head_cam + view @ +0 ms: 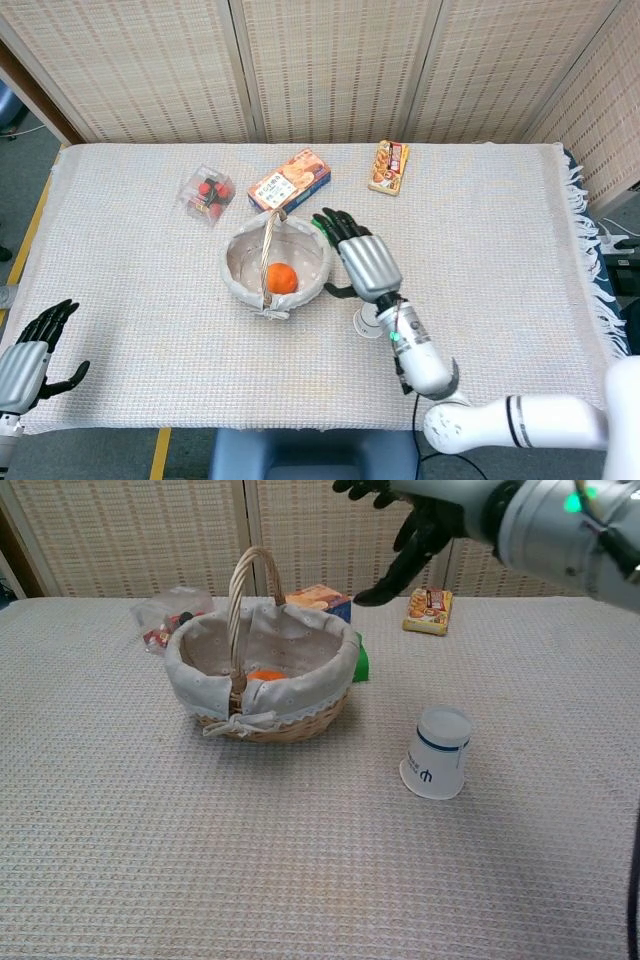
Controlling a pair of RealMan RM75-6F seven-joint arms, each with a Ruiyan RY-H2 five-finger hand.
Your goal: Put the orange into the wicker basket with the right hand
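Note:
The orange lies inside the wicker basket, on the cloth lining right of the handle; in the chest view only the top of the orange shows over the basket's rim. My right hand hangs above the table just right of the basket, fingers spread and holding nothing; the chest view shows this right hand raised high at the top edge. My left hand hangs open above the table's near left corner.
A white paper cup stands right of the basket, partly under my right forearm in the head view. A green object sits behind the basket. A snack box, a small packet and a clear box of red items lie further back.

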